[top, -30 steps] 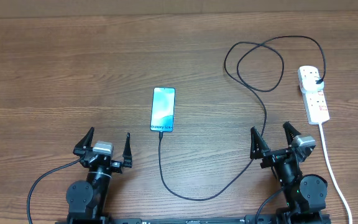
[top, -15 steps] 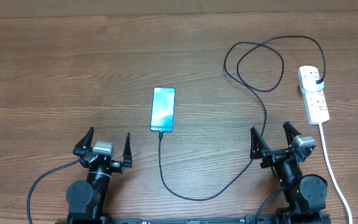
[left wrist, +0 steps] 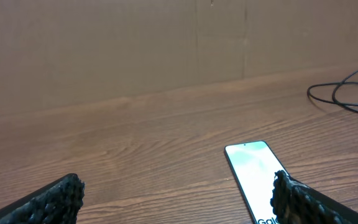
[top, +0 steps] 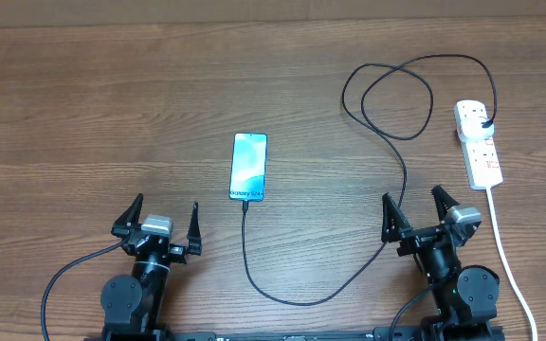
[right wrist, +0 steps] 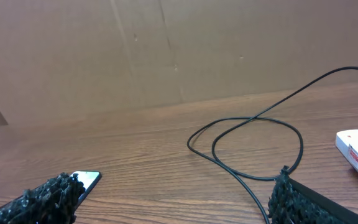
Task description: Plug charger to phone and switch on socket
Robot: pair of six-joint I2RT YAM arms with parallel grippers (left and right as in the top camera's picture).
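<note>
Nothing has moved since a second ago; both arms and all items sit in the same spots. Left claw (top: 168,206) is parked at the near edge of the table (top: 83,95), spread wide, holding nothing and touching nothing. Right claw (top: 409,197) is the same: wide open and empty, with the cable (top: 244,242) passing just beside its left finger.

Phone (top: 248,167) lies flat mid-table with the screen lit, ahead and right of the left claw. The cable's small tip meets the phone's near short edge. From there the cable runs toward the robot, curves right, goes up past the right claw, loops, and ends at a white charger (top: 484,123) seated in the far end of the power strip (top: 479,147). The strip lies far right, its white cord (top: 505,246) trailing toward the near edge. Switch state is too small to tell.

In the left wrist view the phone (left wrist: 253,168) sits just ahead of the right finger (left wrist: 297,199).
</note>
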